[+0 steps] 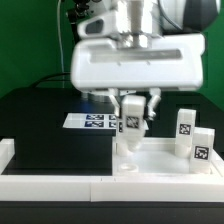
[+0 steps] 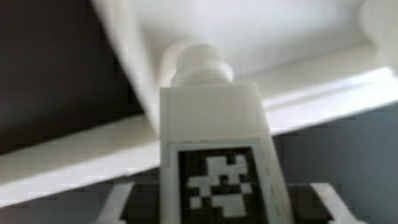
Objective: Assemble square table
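Along the near edge of the black worktop (image 1: 40, 120), the low white wall (image 1: 50, 183) runs unbroken. Behind it lies one square tabletop slab (image 1: 165, 160). Three legs counted: two (image 1: 186, 123) (image 1: 202, 146) upright on the exterior view's right, one leg (image 1: 131, 115) pinched upright in the tool (image 1: 133, 104) over the slab. The marker board (image 1: 92, 121) lies beyond.

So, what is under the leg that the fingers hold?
Under the held leg lies the white tabletop slab, near a corner. In the wrist view the leg's tip is in plain view, still above the slab.
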`<action>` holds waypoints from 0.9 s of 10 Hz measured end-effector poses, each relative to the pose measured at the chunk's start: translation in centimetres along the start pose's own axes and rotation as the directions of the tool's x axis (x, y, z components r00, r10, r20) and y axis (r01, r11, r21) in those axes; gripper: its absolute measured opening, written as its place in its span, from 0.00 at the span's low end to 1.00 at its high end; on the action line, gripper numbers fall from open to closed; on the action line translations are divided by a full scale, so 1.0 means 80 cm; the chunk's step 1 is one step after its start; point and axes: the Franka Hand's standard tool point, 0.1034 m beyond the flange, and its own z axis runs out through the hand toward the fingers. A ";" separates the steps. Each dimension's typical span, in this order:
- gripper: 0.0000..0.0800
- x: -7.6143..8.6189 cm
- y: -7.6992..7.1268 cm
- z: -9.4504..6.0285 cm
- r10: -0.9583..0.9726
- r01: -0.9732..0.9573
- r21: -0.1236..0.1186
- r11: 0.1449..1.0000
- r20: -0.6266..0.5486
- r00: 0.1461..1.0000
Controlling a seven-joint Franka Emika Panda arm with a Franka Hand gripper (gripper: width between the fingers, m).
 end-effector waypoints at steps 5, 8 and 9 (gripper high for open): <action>0.36 0.003 0.006 0.000 -0.008 0.008 -0.007 1.000 -0.014 1.000; 0.36 0.008 0.004 0.000 -0.003 0.001 -0.020 1.000 -0.092 0.996; 0.36 0.013 0.005 -0.001 0.000 -0.002 -0.022 1.000 -0.111 0.994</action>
